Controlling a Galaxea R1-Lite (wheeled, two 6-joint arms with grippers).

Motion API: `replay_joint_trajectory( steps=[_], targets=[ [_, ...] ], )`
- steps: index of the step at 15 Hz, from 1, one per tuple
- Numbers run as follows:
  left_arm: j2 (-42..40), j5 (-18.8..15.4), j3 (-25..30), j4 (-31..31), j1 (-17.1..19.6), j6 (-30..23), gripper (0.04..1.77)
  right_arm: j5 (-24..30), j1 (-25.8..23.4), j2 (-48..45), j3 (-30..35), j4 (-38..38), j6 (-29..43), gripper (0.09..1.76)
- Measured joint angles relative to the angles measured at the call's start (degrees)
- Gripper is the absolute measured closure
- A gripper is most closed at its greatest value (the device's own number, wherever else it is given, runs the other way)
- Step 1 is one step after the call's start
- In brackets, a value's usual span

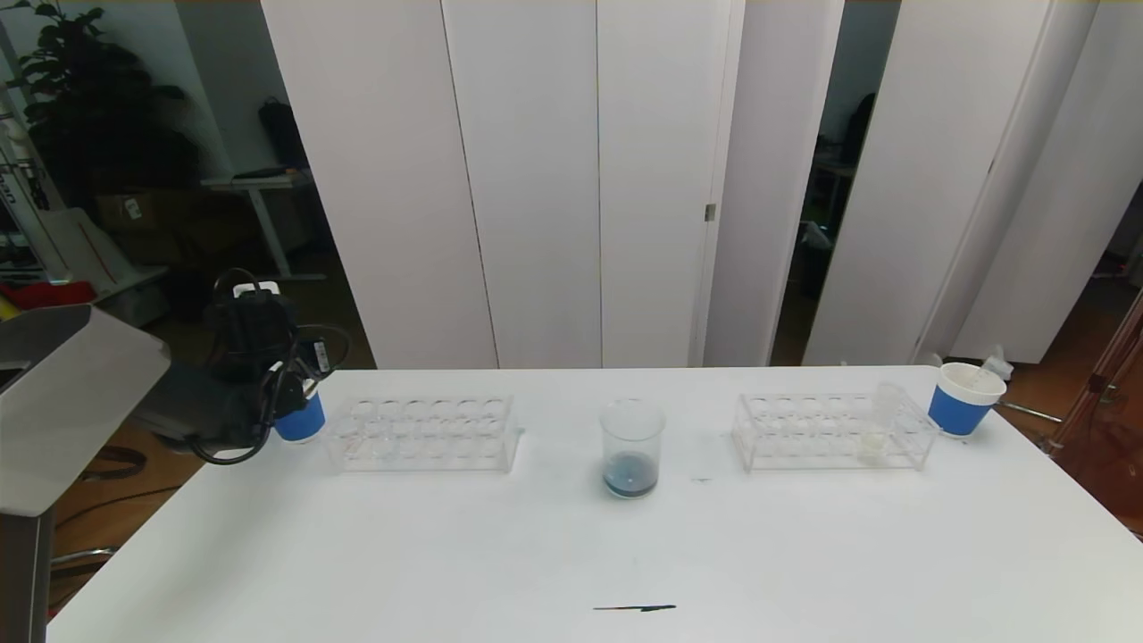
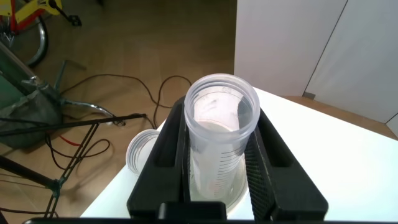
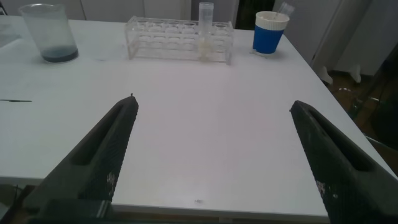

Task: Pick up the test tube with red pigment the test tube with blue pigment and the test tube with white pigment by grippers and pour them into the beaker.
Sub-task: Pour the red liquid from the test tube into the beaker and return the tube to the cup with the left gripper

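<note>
My left gripper hangs over the blue-banded paper cup at the table's far left. It is shut on a clear, empty-looking test tube held upright above the cup's white inside. The beaker stands mid-table with dark blue liquid at its bottom. The test tube with white pigment stands in the right rack. My right gripper is open over the near right part of the table, far from the rack. The test tubes with red and blue pigment are out of view.
An empty clear rack sits left of the beaker. A second blue-banded cup stands at the far right corner. A clear ribbed round piece lies beside the left cup. A thin dark streak marks the table's front.
</note>
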Motion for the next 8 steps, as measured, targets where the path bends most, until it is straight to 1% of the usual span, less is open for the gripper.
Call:
replay_joint_trajectory(
  steps=[6, 7, 8],
  targets=[
    [0.66, 0.09, 0.24, 0.11, 0.61, 0.04, 1.23, 0.02, 0.02, 0.00, 0.00, -0.02, 0.00, 0.10],
    [0.68, 0.24, 0.28, 0.13, 0.63, 0.26, 1.18, 0.02, 0.02, 0.00, 0.00, -0.02, 0.00, 0.10],
    [0.66, 0.28, 0.30, 0.16, 0.66, 0.28, 0.97, 0.00, 0.00, 0.00, 0.00, 0.00, 0.00, 0.10]
  ],
)
